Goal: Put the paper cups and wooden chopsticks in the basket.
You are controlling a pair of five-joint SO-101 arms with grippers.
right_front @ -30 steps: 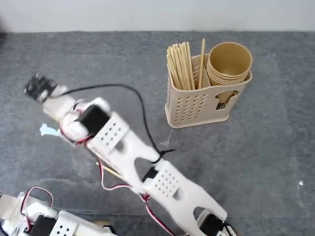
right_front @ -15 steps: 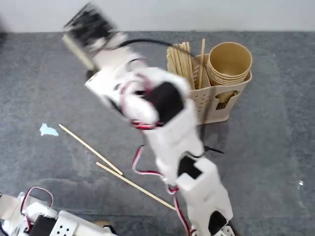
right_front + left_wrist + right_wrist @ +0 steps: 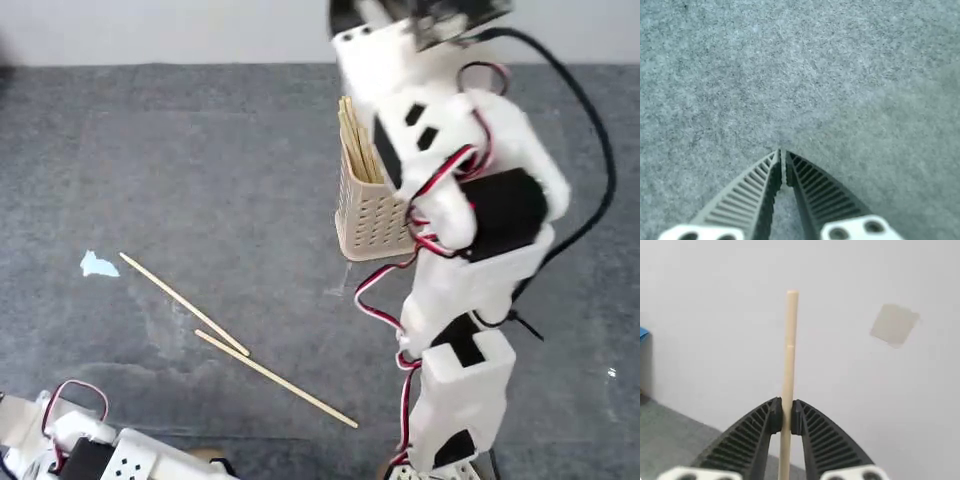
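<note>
Right arm (image 3: pixel 470 200) — over basket (image 3: pixel 368 215) mouth

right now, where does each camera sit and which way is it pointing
High view: fixed above the table, looking down at the grey mat, basket and two loose chopsticks; the raised right arm shows.
Left wrist view: on the left arm, facing the mat; the left gripper, shut, shows.
Right wrist view: on the right arm, facing the white wall; the right gripper clamps a chopstick.
Shared: high and left wrist views both show the mat.

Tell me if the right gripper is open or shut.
Shut. The right gripper clamps a chopstick, its jaws pressed against the stick on both sides in the right wrist view.
</note>
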